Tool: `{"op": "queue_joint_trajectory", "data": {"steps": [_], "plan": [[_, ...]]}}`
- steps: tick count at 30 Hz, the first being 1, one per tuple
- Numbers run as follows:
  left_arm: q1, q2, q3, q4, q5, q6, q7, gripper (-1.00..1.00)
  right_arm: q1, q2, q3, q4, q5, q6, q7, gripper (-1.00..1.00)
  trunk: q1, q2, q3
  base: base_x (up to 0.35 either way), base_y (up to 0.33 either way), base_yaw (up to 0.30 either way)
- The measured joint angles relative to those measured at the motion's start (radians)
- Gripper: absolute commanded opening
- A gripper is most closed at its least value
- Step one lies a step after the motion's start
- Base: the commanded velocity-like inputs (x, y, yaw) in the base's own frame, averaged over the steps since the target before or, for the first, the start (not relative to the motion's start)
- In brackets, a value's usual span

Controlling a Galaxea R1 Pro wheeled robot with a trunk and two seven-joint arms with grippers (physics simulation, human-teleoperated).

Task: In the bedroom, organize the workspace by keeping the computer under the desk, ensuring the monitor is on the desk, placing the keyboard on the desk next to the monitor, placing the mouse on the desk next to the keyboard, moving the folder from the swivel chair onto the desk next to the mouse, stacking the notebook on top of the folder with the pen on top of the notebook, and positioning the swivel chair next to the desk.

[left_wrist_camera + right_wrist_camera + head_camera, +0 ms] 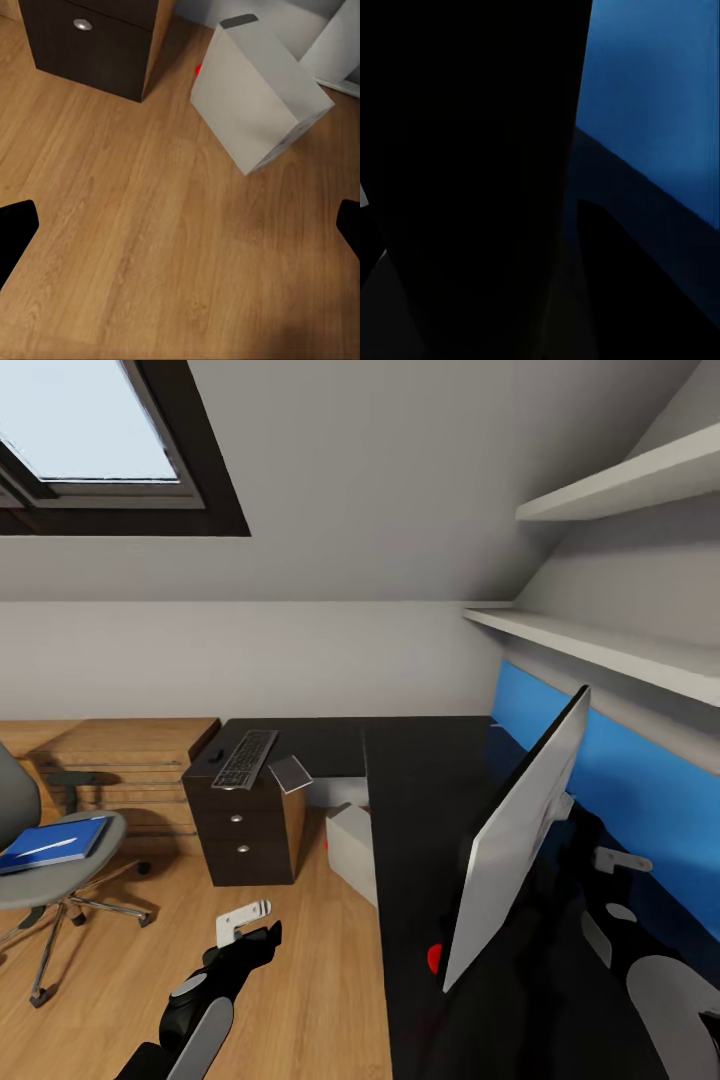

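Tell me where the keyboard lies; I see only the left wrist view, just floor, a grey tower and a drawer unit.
Observer: The keyboard lies on the desk, on the wing above that drawer unit.
Operator: Find the folder now.
Observer: The folder lies flat on the seat of the swivel chair.
Operator: Report the monitor.
Observer: The monitor is held tilted in the right gripper, above the desk, in front of the blue wall panel.

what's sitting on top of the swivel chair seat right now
The blue folder lies flat on the swivel chair seat, with a thin white stick, likely the pen, on top. Whatever is beneath the folder is covered.
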Motion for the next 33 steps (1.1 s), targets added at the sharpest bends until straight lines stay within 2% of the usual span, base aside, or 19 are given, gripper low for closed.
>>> {"op": "queue_joint_trajectory", "data": {"steps": [21, 33], "plan": [[0.0, 0.0, 0.0, 0.0, 0.001, 0.0, 0.0, 1.0, 0.0, 0.0, -0.001, 0.0, 0.004, 0.0, 0.001, -1.0, 0.0, 0.0, 0.0, 0.001, -0.066, 0.0], [0.0, 0.0, 0.0, 0.002, 0.001, 0.0, 0.0, 1.0, 0.0, 0.0, 0.001, 0.001, -0.002, 0.0, -0.004, -1.0, 0.0, 0.0, 0.0, 0.106, 0.0, 0.0]]}}
